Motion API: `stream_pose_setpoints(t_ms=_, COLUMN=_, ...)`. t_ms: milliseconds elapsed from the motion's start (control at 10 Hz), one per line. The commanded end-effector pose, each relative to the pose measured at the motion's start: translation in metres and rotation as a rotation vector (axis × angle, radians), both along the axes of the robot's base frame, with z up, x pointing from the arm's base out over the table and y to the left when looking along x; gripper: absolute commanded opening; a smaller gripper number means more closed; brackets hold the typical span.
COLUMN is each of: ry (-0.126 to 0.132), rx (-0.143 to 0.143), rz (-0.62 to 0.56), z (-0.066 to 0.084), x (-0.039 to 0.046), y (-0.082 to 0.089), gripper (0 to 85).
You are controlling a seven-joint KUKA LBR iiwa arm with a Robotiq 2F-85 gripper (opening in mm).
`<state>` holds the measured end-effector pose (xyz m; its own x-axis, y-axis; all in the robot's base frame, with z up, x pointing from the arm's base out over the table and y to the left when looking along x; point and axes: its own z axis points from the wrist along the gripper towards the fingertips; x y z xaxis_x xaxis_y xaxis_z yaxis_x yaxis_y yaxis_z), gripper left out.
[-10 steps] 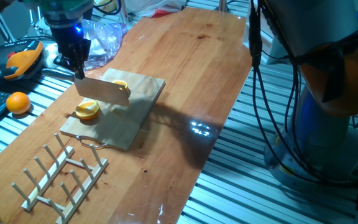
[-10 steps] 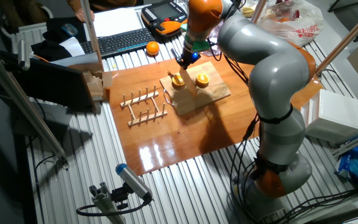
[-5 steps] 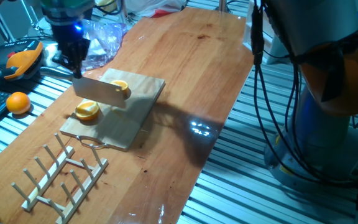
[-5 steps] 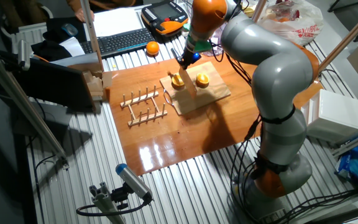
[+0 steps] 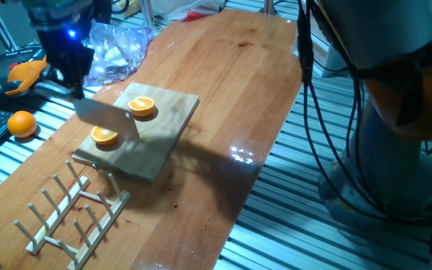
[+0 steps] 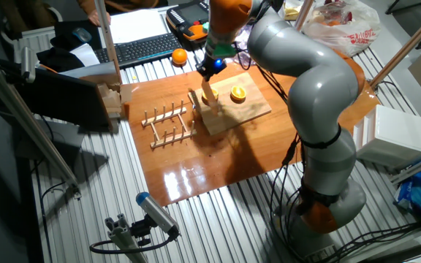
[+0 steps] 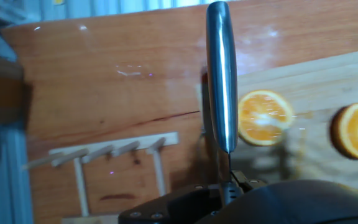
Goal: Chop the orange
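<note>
Orange [image 5: 142, 106] looks chopped; our gripper [image 5: 70, 69] pinches the knife [image 5: 107, 118], so next we'd set it down.

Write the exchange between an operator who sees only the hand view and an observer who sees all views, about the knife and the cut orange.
Operator: I see the knife beside two orange halves. What holds it?
Observer: The tool is shut on its handle; the blade seems lifted over the left edge of the board.
Operator: Any more fruit around?
Observer: Yes, a whole orange lies off the table, on the metal slats by the keyboard.
</note>
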<state>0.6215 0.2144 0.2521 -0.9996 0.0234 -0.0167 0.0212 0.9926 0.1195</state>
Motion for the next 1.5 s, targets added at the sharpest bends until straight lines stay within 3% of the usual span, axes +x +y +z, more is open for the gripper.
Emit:
stream_pose_setpoints(t_ms=0, ry=-0.003, rx=0.006, rz=0.005, z=-0.002, x=-0.0019, y=0.021, gripper=0.0)
stream_pose_setpoints(t_ms=400, ry=0.002, rx=0.027, rz=0.027, z=-0.002, x=-0.0019, y=0.021, gripper=0.0)
stream_pose_setpoints(t_ms=500, ry=-0.004, rx=0.038, rz=0.045, z=-0.002, x=-0.0019, y=0.021, gripper=0.0)
stream_pose_setpoints(t_ms=600, ry=-0.028, rx=0.033, rz=0.073, z=-0.002, x=-0.0019, y=0.021, gripper=0.0)
stream_pose_setpoints(t_ms=800, ry=-0.065, rx=-0.001, rz=0.099, z=-0.002, x=-0.0019, y=0.021, gripper=0.0)
stream_pose_setpoints(t_ms=1200, ry=-0.063, rx=0.032, rz=0.114, z=-0.002, x=-0.0017, y=0.023, gripper=0.0)
stream_pose_setpoints(t_ms=1300, ry=-0.058, rx=0.039, rz=0.096, z=0.006, x=-0.0004, y=0.04, gripper=0.0)
stream_pose_setpoints(t_ms=1400, ry=-0.042, rx=0.027, rz=0.065, z=0.018, x=-0.0001, y=0.061, gripper=0.0)
